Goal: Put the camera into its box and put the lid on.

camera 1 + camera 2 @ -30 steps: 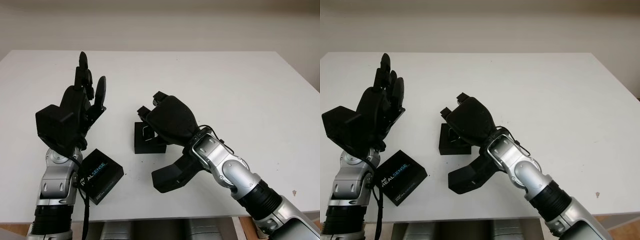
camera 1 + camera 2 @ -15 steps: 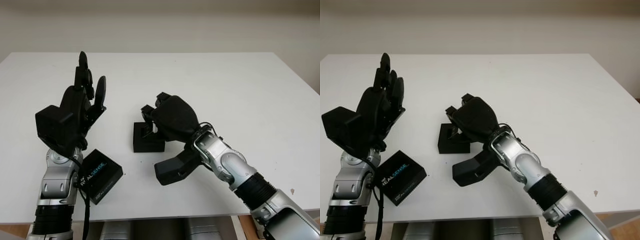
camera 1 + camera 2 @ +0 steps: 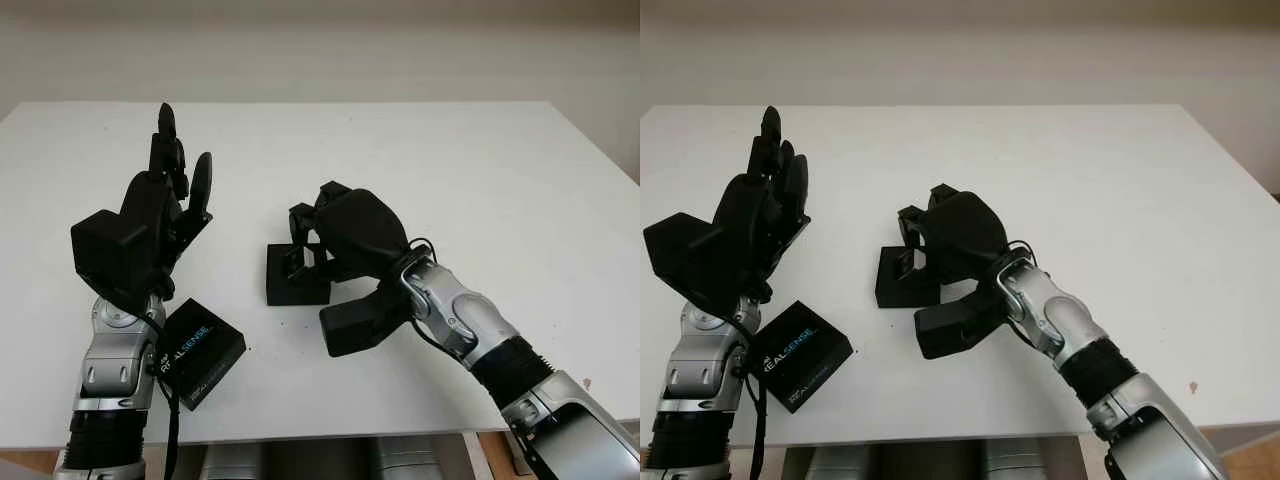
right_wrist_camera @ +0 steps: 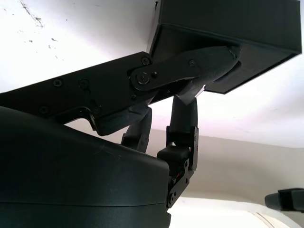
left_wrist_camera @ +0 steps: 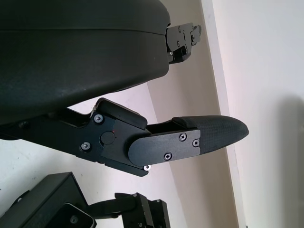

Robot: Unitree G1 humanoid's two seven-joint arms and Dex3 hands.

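Our right hand's fingers (image 3: 305,215) curl over the box (image 3: 297,275), having slid to the right. Left hand (image 3: 150,225) waits open; lid (image 3: 200,352) remains off.

The surface (image 3: 480,160) is smooth, matt white. Near its front edge the lid (image 3: 200,352) looks like matt black card (glossy printed lettering). The right hand (image 3: 355,235) has a smooth black plastic shell over a brushed-metal wrist.

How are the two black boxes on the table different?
The lid lies flat near the table's front edge and has "REALSENSE" printed on top; the open box sits further back, mid-table, with no lettering showing. The lid lies by the raised, open left hand, untouched; the right hand has its fingers curled at the box, whether gripping it I cannot tell. Both are black and rest on the white table.
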